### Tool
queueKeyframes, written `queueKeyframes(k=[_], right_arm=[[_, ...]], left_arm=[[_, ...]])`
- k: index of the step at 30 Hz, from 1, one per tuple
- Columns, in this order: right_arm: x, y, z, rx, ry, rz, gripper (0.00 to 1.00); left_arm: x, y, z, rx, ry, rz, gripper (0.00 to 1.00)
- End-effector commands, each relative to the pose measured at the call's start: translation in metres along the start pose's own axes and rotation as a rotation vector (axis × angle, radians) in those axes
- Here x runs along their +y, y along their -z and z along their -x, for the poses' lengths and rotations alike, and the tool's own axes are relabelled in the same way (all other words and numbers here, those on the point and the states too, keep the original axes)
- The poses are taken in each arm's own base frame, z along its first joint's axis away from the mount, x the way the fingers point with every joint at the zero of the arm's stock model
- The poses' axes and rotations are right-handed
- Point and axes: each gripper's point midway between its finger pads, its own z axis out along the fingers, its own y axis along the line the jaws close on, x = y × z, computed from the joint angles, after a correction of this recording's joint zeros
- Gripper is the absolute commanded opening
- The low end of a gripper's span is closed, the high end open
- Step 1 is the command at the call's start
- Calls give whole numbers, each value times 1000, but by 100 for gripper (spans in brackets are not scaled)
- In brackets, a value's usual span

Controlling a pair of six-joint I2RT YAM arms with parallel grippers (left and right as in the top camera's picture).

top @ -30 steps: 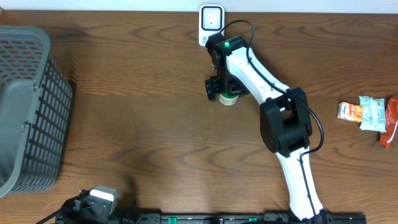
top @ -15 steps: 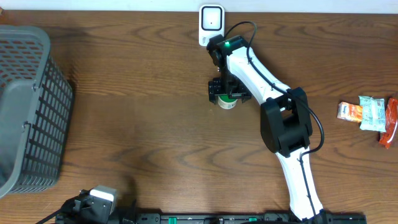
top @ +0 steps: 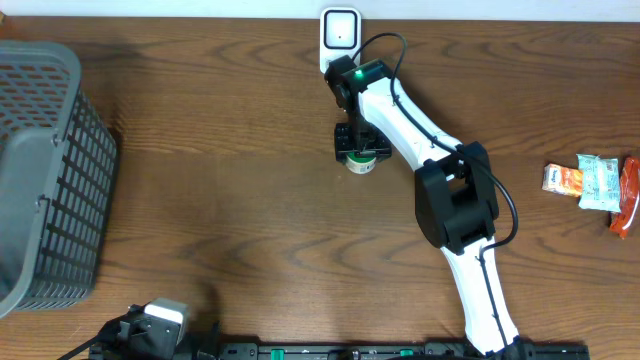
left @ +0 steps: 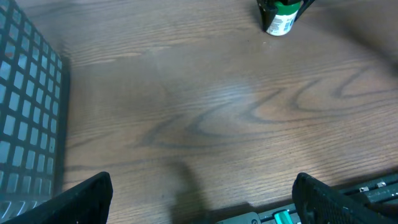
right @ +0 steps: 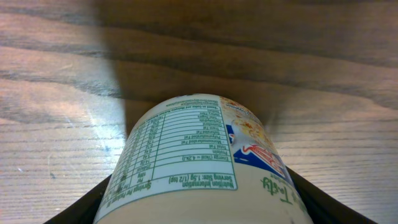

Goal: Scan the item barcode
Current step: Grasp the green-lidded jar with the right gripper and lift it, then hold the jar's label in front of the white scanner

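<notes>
Top centre of the overhead frame, the right gripper (top: 357,150) straddles a white, green-lidded plastic cup (top: 361,164), though whether it grips is unclear. The left gripper (left: 204,188) has its jaws spread wide.

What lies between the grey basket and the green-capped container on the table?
Nothing. In the overhead view, only bare wooden table separates the basket from the container.

We find the middle of the table (top: 220,200) open, between the basket (top: 50,170) at the left edge and the right arm (top: 455,205), which slants from the near edge to the cup (top: 360,164). The scanner (top: 340,30) stands near behind the cup, with a narrow gap between. Snack packets (top: 595,185) lie well apart, far right.
</notes>
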Motion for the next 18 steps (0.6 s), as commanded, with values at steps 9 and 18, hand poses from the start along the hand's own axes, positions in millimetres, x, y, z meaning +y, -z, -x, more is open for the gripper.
queueKeyframes(k=[9,18], right_arm=[[13,30,-29,174,-11,147,52],[31,68,-62,347,-11,335,57]], left_arm=[[-3,2,1,-11,-1,-14,93],[-3,2,1,-11,-1,-14,93]])
